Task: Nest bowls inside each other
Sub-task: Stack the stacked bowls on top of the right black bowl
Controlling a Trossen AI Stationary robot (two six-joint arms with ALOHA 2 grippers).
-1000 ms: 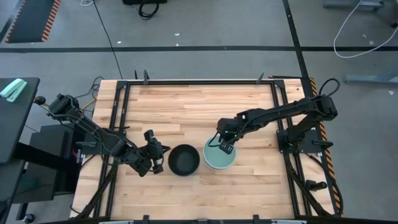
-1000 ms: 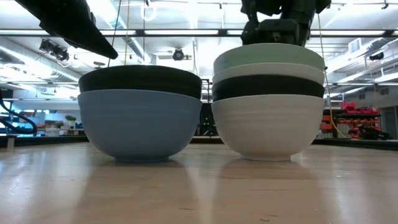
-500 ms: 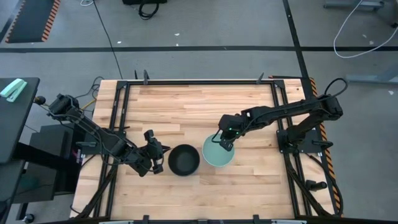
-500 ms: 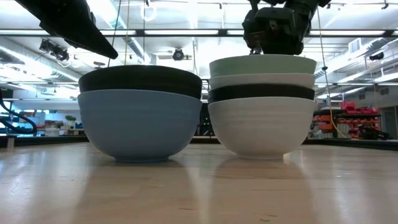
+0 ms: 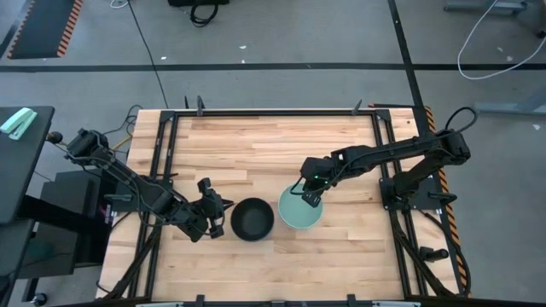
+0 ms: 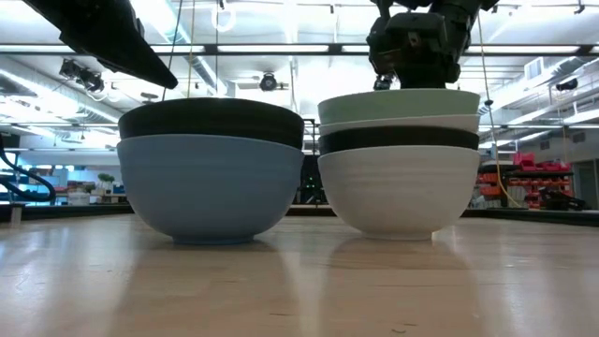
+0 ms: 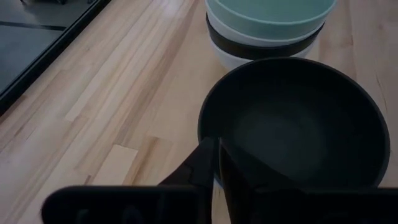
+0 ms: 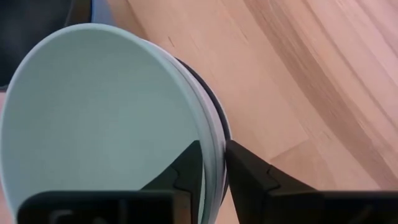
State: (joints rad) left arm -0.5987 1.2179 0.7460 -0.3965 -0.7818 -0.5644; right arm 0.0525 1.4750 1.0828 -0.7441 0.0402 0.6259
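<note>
Two stacks of bowls stand side by side on the wooden table. The left stack is a black bowl (image 5: 252, 219) nested in a blue bowl (image 6: 211, 187). The right stack has a mint green bowl (image 5: 300, 213) on top, then a white bowl (image 6: 398, 123), a black one (image 6: 398, 139) and a white one (image 6: 398, 192) at the bottom. My right gripper (image 5: 305, 198) is at the far-right rim of the mint green bowl (image 8: 93, 124), opening. My left gripper (image 5: 220, 215) is shut, low beside the left rim of the black bowl (image 7: 292, 124). My right gripper straddles the mint green bowl's rim (image 8: 210, 155), one finger (image 8: 189, 168) inside the bowl and one (image 8: 245, 177) outside. The fingers come from above, slanting down. The bowl sits level, nested in the white bowl under it. My left gripper: whether its fingertips touch the black bowl's rim, I cannot tell.
Bare wood (image 5: 256, 145) spreads over the far half of the table. A black metal frame (image 5: 380, 145) runs along the table's edges. The two stacks stand close together near the middle of the table, with a narrow gap between them.
My right gripper has risen a little and the mint green bowl has sunk deeper into the white bowl under it. The whole right stack shifted a little toward the left stack and then back. My left arm has kept still.
</note>
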